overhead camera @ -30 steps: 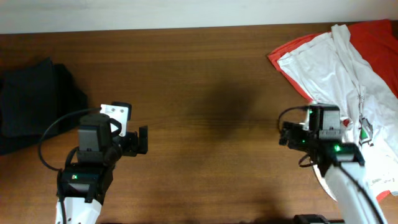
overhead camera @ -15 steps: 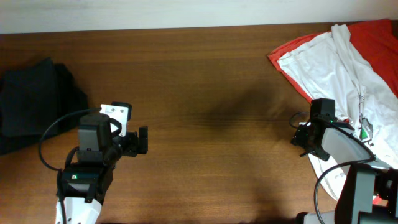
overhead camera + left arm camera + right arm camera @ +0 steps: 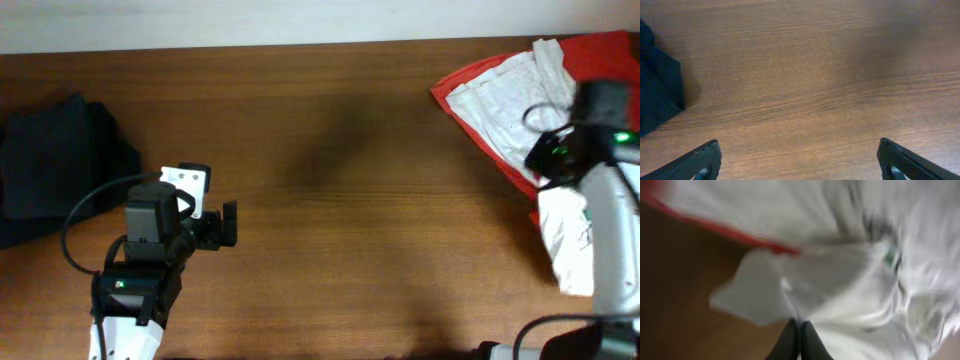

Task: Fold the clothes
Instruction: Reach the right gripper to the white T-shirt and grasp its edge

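Note:
The clothes, a white T-shirt (image 3: 495, 95), lie crumpled at the table's far right on top of a red shirt (image 3: 470, 72), with part of the white fabric (image 3: 565, 235) bunched nearer the front. My right gripper (image 3: 545, 160) is raised over this pile and blurred. In the right wrist view the right gripper (image 3: 799, 328) is shut, pinching a fold of the white T-shirt (image 3: 840, 280) between its black fingertips. My left gripper (image 3: 228, 222) hovers over bare wood at the left, open and empty. Its fingers (image 3: 700, 160) stand wide apart in the left wrist view.
Black folded garments (image 3: 50, 160) lie at the table's left edge, and one corner of them (image 3: 655, 90) shows in the left wrist view. The red shirt's edge (image 3: 740, 235) runs under the white fabric. The wooden table (image 3: 340, 150) spans the middle.
My right gripper shut on the white T-shirt and swung up and toward the far right, dragging the fabric with it. The left arm stayed still.

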Available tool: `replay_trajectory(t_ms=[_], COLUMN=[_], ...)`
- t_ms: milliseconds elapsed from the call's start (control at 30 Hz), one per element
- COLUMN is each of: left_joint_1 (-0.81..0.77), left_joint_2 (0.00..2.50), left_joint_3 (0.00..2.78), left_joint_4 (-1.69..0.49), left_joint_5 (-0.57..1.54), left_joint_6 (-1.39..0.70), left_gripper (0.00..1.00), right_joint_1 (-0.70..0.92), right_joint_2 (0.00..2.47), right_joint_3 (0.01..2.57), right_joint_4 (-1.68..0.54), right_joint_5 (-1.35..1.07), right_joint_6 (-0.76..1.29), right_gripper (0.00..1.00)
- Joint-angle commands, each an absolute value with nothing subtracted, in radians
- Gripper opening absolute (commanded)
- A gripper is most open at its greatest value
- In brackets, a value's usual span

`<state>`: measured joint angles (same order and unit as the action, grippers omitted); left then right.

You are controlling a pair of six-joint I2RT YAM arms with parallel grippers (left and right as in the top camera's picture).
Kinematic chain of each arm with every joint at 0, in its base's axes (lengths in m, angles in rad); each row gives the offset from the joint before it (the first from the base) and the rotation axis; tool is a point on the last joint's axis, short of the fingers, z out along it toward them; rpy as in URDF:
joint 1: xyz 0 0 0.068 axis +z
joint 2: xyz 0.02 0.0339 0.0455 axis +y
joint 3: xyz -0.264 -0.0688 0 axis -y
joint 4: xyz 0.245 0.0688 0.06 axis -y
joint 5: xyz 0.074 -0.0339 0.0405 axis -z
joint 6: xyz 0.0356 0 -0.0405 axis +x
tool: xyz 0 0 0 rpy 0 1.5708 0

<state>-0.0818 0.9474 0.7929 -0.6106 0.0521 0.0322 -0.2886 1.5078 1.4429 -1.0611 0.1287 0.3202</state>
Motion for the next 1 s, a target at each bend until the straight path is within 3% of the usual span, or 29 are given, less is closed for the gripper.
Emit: replay_trajectory(t_ms=[0,100,300,367,400,433,467,533,667,800,833,867,967], left_joint_1=[-0.076,-0.076,-0.076,-0.076,-0.076,-0.076,-0.076,-0.076,-0.076,-0.076,-0.076,-0.076,-0.076], left_joint_2=[0.948,0.948,0.948,0.948,0.948,0.948,0.948,0.948,0.949,0.950,0.950,0.950,0.950], left_joint_3=[0.811,0.811,0.811,0.811,0.811,0.811,0.811,0.811,0.811,0.811,0.811,0.811,0.811], left_joint_4=[-0.605,-0.604,-0.603,-0.603,-0.603,-0.603,-0.603,-0.603,-0.605,-0.607,-0.607,-0.607,-0.607], left_joint_5=[0.029,0.029,0.029,0.029,0.029,0.029,0.029,0.029,0.029,0.030,0.030,0.030,0.029], left_joint_6=[0.022,0.022,0.022,0.022,0.022,0.022,0.022,0.022,0.022,0.022,0.022,0.022,0.022], left_gripper=[0.99,0.99,0.99,0.99,0.99,0.99,0.99,0.99,0.99,0.99,0.99,0.99,0.99], right_joint_1=[-0.292,-0.302,-0.301,-0.302,-0.302,-0.302,-0.305,-0.329,-0.436,-0.485,-0.497,-0.512,-0.512], right_joint_2=[1.480,1.478,1.518,1.570,1.584,1.605,1.636,1.669,1.697,1.697,1.697,1.697,1.697], right_joint_3=[1.703,1.860,1.842,1.803,1.787,1.772,1.771,1.771,1.720,1.398,1.308,1.216,1.165], right_joint_4=[-1.139,-1.203,-1.446,-1.448,-1.408,-1.371,-1.365,-1.366,-1.407,-1.239,-1.161,-1.070,-1.005], right_joint_5=[0.004,0.004,0.007,-0.035,-0.043,-0.041,0.016,0.215,0.211,0.167,0.162,0.115,0.082], right_joint_6=[0.116,0.115,0.108,0.056,0.056,0.056,0.080,0.257,0.273,0.298,0.325,0.339,0.339], right_gripper=[0.04,0.04,0.04,0.10,0.26,0.54,0.61,0.62,0.63,0.61,0.57,0.47,0.39])
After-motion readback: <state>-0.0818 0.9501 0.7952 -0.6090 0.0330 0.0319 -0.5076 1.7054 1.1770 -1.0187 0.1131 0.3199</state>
